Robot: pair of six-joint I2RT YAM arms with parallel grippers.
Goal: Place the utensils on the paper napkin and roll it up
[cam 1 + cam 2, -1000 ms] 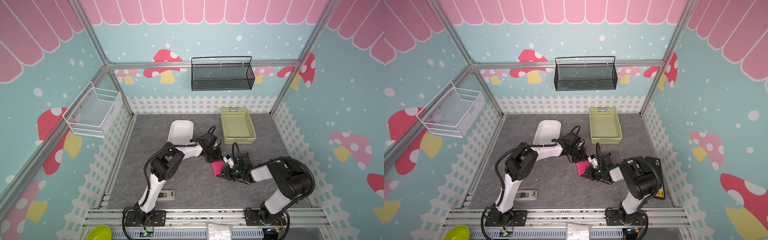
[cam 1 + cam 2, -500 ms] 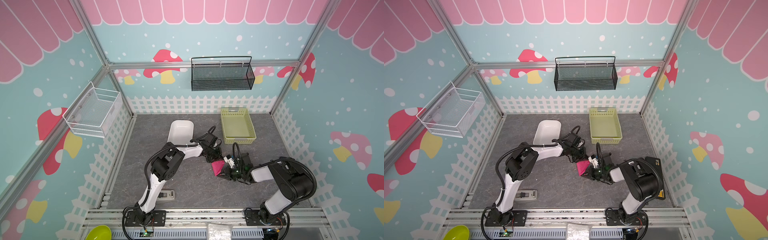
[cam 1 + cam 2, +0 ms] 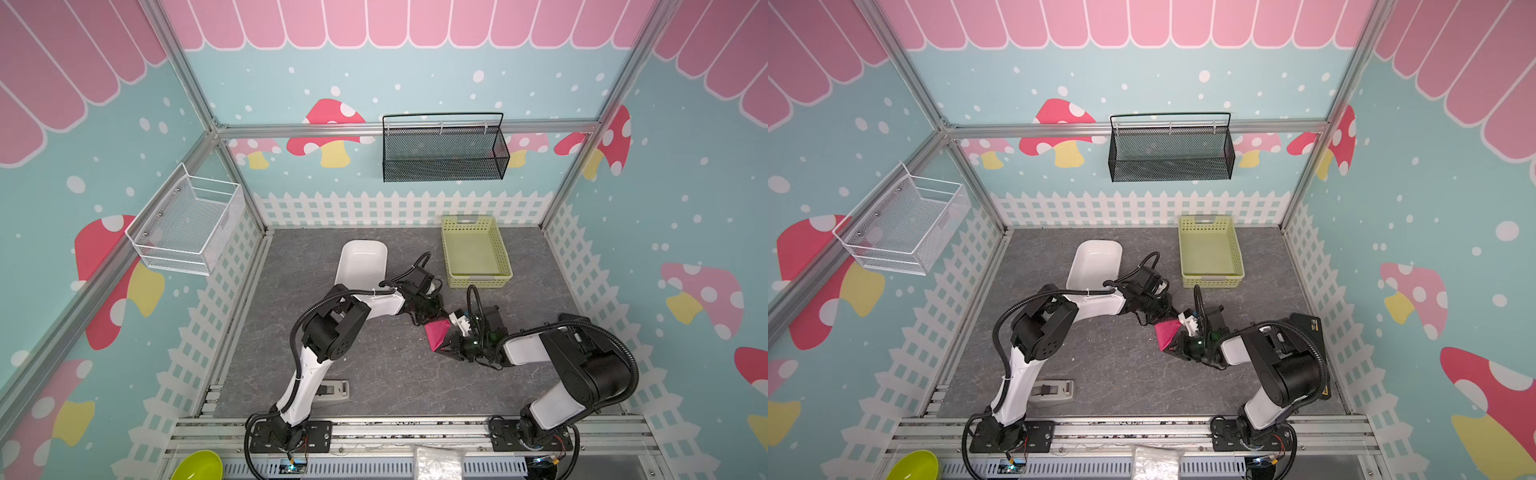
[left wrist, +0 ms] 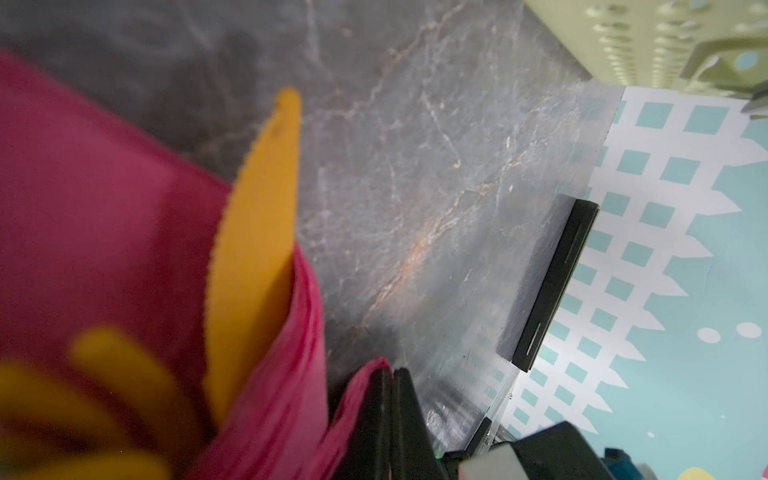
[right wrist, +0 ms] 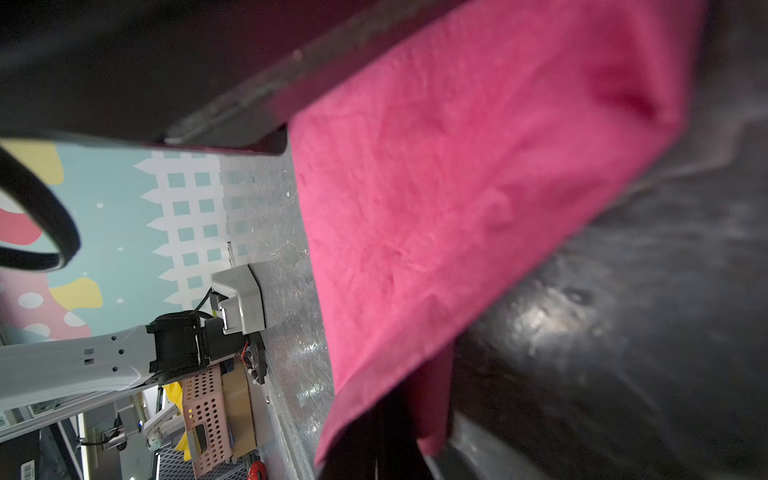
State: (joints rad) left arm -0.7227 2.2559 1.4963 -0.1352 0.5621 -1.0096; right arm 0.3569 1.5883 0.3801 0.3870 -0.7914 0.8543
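Observation:
The paper napkin (image 3: pixel 437 332) is a folded magenta bundle lying on the grey floor between my two grippers, seen in both top views (image 3: pixel 1166 334). My left gripper (image 3: pixel 428 322) meets its far corner. In the left wrist view its black jaws (image 4: pixel 392 372) are pressed together, with a napkin edge (image 4: pixel 365 386) at their tips. Inside the pink fold (image 4: pixel 104 199) lie the orange utensils: a flat one with a serrated edge (image 4: pixel 257 232) and blurred fork prongs (image 4: pixel 108 374). My right gripper (image 3: pixel 446 349) holds the near corner. In the right wrist view the napkin (image 5: pixel 436 208) drapes into its shut jaws (image 5: pixel 386 440).
A green basket (image 3: pixel 476 253) stands behind the grippers, and a white dish (image 3: pixel 361 262) sits at the back left. A grey device (image 3: pixel 332 390) lies near the front rail. A flat black item (image 3: pixel 1308 328) sits by the right wall. Mesh baskets (image 3: pixel 444 147) (image 3: pixel 187 224) hang on the walls.

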